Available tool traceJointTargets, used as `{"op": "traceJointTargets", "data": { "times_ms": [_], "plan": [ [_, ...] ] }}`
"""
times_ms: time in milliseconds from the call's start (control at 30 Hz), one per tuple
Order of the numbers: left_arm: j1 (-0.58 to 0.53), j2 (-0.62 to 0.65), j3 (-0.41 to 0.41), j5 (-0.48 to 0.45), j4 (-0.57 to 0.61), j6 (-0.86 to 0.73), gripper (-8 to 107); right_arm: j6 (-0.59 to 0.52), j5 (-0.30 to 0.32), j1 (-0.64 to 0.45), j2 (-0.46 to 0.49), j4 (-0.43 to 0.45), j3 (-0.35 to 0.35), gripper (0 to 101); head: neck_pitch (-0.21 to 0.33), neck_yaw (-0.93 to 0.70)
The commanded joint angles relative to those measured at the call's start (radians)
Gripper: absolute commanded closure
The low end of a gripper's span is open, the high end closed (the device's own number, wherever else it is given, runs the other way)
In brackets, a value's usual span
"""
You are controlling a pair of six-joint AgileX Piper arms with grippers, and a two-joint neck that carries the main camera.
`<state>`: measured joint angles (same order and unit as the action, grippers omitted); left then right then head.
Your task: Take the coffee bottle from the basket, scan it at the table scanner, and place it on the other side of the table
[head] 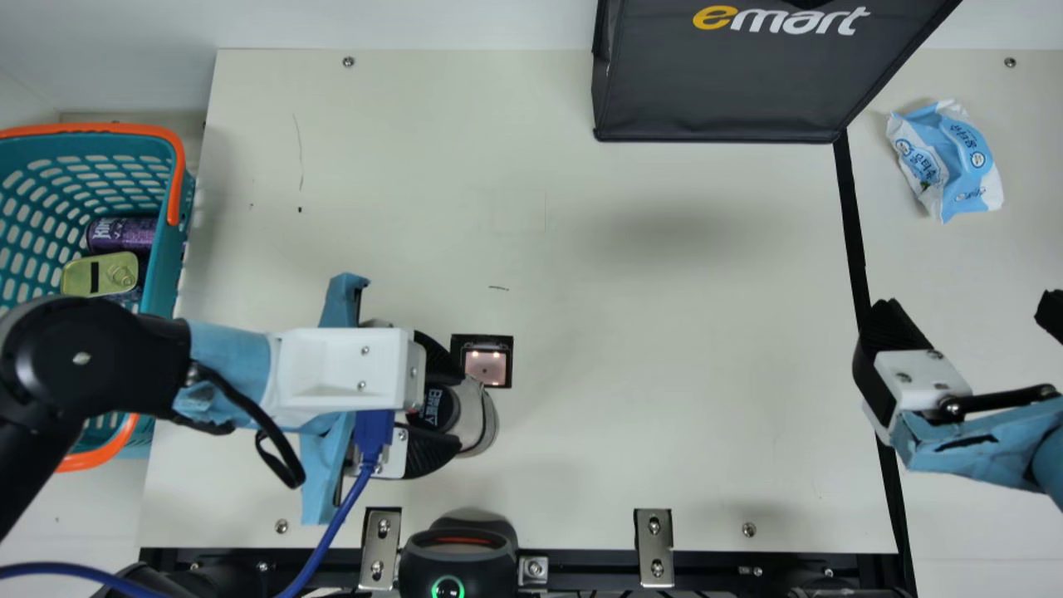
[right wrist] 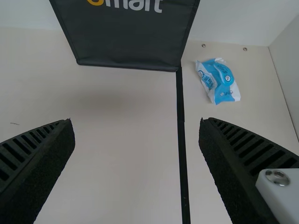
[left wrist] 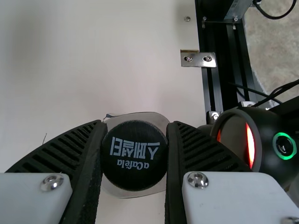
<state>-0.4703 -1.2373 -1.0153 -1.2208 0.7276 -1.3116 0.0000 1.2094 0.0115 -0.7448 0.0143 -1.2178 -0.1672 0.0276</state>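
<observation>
on the cream table (head: 681, 291), read in the main view as a clock face, the dark bag (head: 714, 79) stands at one and the basket (head: 176, 178) at ten, within the left arm's reach. the right gripper (right wrist: 136, 123) hangs at three with jaws wide and nothing between them, leaving the scanning spot free. at seven, the left gripper (head: 453, 405) is closed firmly around the coffee bottle (head: 479, 422), cap up, probably so its side can face the upright scanner (head: 457, 552) at six or the scan window (head: 486, 365) just beside it; whether its base touches down i can't quite tell. the wrapped packet (head: 947, 162) lies at two, past the black strip (head: 855, 224).

counted: one bag, one basket, two grippers, one bottle, one packet.
</observation>
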Motion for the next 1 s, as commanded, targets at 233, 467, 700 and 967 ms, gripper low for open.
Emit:
{"op": "traceJointTargets", "data": {
  "times_ms": [233,467,700,967],
  "plan": [
    [0.018,-0.047,-0.004,0.001,-0.045,-0.041,107,0.000,0.000,0.000,0.000,0.000,0.000,6,0.029,0.000],
    [0.015,-0.049,0.002,0.001,-0.066,-0.046,107,0.000,0.000,0.000,0.000,0.000,0.000,6,0.029,0.000],
    [-0.007,-0.034,-0.021,0.001,-0.069,-0.004,107,0.000,0.000,0.000,0.000,0.000,0.000,6,0.029,0.000],
    [-0.044,-0.010,-0.058,0.001,-0.091,0.071,107,0.000,0.000,0.000,0.000,0.000,0.000,6,0.029,0.000]
  ]
}}
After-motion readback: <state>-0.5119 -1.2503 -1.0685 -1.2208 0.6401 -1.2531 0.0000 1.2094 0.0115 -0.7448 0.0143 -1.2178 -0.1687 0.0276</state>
